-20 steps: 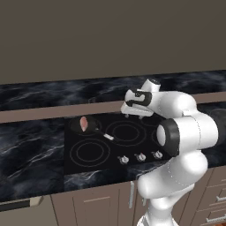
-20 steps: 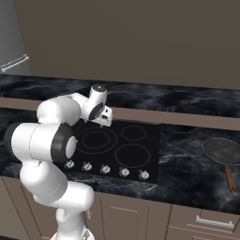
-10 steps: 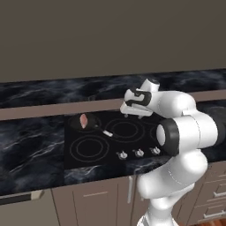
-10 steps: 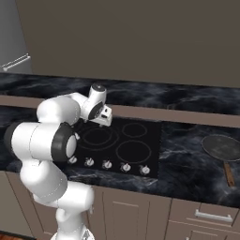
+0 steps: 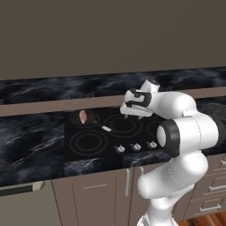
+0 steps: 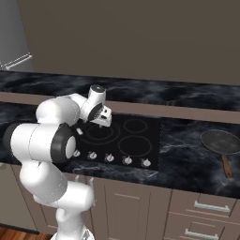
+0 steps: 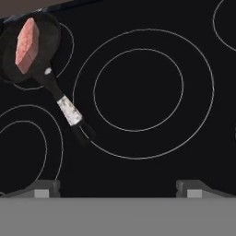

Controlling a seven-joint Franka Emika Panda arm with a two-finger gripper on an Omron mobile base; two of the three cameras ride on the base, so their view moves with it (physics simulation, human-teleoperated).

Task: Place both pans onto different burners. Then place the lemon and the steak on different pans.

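Observation:
The smaller black pan (image 7: 30, 48) sits on a rear burner of the cooktop (image 7: 152, 170), and the steak (image 7: 26, 42) lies in it. Its light-tipped handle (image 7: 69, 110) points toward the middle burner (image 7: 138, 90). My gripper (image 7: 117, 190) hangs open and empty above that middle burner, to the right of the pan. From the left base the steak (image 5: 83, 116) and gripper (image 5: 131, 114) show over the cooktop (image 5: 75, 152). The wider grey pan (image 6: 220, 141) with its brown handle (image 6: 226, 165) rests on the counter right of the cooktop (image 6: 152, 136), far from the gripper (image 6: 104, 123). The lemon is out of view.
Small silver knobs (image 6: 108, 158) line the cooktop's front edge. Dark marble counter (image 5: 31, 141) runs along both sides, with a raised brown ledge (image 5: 44, 108) behind it. Cabinet fronts and drawers (image 6: 206, 206) lie below.
Both base views have shifted slightly, so the camera has moved a little. My gripper stays open over the cooktop, and the pans and steak lie where they were.

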